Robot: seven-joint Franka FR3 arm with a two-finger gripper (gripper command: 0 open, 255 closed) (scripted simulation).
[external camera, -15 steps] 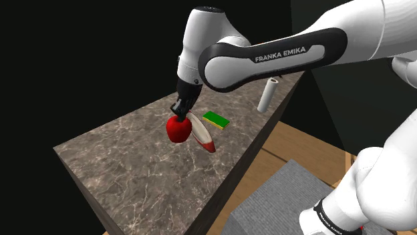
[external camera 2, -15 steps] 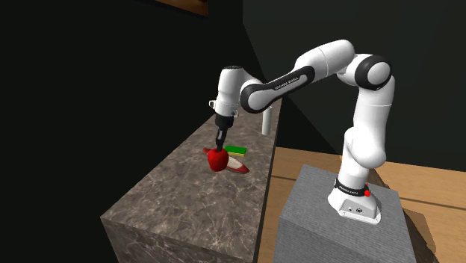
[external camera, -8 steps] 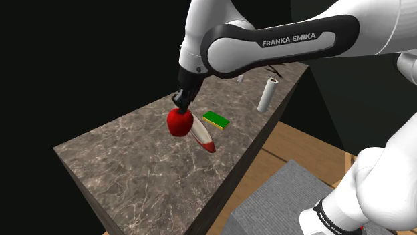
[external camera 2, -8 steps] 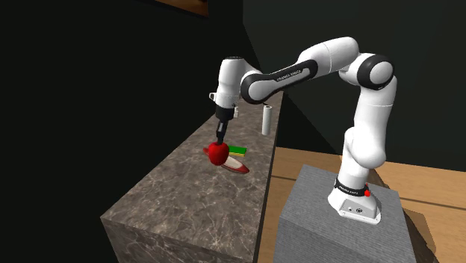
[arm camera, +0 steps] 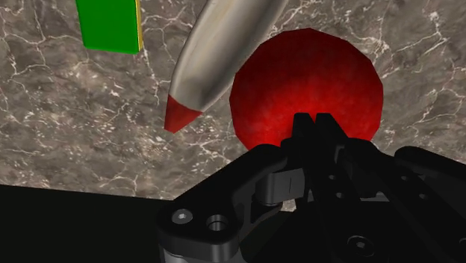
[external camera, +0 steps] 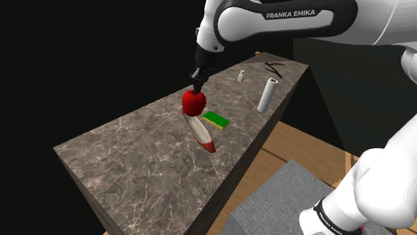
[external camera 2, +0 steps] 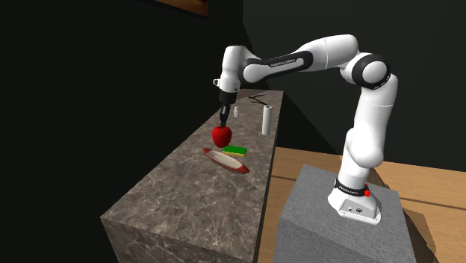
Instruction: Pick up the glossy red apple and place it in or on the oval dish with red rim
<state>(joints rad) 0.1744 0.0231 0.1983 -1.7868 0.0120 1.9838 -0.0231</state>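
Vertically poised, the end effector clasps the apple aloft near the dish.

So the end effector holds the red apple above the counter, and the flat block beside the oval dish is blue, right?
Not blue: the shoulder view shows the block green with a yellow edge. The rest stands: the end effector holds the red apple above the counter, and the block lies beside the oval dish.
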